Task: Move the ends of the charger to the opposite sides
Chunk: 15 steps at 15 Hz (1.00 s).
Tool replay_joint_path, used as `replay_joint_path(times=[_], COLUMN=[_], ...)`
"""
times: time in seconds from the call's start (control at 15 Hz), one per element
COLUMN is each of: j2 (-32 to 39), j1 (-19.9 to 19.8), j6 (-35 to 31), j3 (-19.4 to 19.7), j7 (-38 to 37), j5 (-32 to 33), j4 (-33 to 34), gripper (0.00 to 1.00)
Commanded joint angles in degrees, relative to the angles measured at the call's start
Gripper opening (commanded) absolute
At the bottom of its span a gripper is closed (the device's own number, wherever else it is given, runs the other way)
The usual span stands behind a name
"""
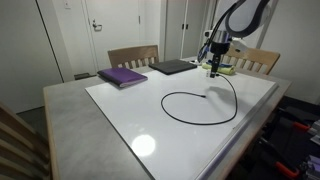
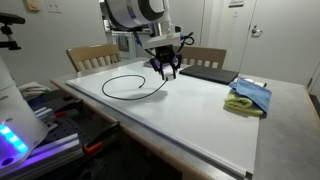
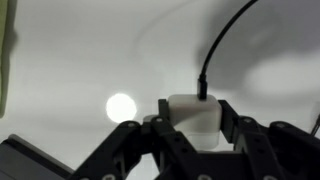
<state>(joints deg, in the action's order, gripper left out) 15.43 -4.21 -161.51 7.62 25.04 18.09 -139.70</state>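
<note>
White-grey plug [image 3: 190, 112] is pinched at its sides by the tool [image 3: 191, 128], whose jaws are about half open around it. That hold lets this end be carried while the cable [image 3: 214, 45] trails free from its top. In both exterior views the rest of the charger [image 1: 164, 106] lies looped on the white surface [image 1: 120, 125], so the plug probably has to cross that loop. The black tip lies on the white surface.

Charger [image 3: 204, 78] on your table [image 1: 70, 110]
Its plug [image 3: 190, 115] is between the fingers [image 3: 235, 128] of your gripper [image 1: 215, 70], beside the loop [image 1: 164, 104].
</note>
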Motion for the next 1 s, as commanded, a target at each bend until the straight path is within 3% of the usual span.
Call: replay_joint_path(times=[0.0, 0.27, 0.8, 0.87, 0.93], j2=[0.46, 1.52, 3.36, 3.58, 3.60], j1=[1.57, 2.08, 2.04, 1.74, 1.77], j6=[2.28, 3.81, 3.57, 3.42, 3.41], j3=[2.78, 5.63, 12.36, 11.09, 11.86], j7=[-8.63, -21.91, -41.53, -38.07, -39.58], j5=[3.68, 4.16, 1.81, 2.51, 2.48], j4=[0.89, -0.07, -3.86, -2.65, -3.07], gripper=[0.26, 0.26, 0.26, 0.51, 0.51])
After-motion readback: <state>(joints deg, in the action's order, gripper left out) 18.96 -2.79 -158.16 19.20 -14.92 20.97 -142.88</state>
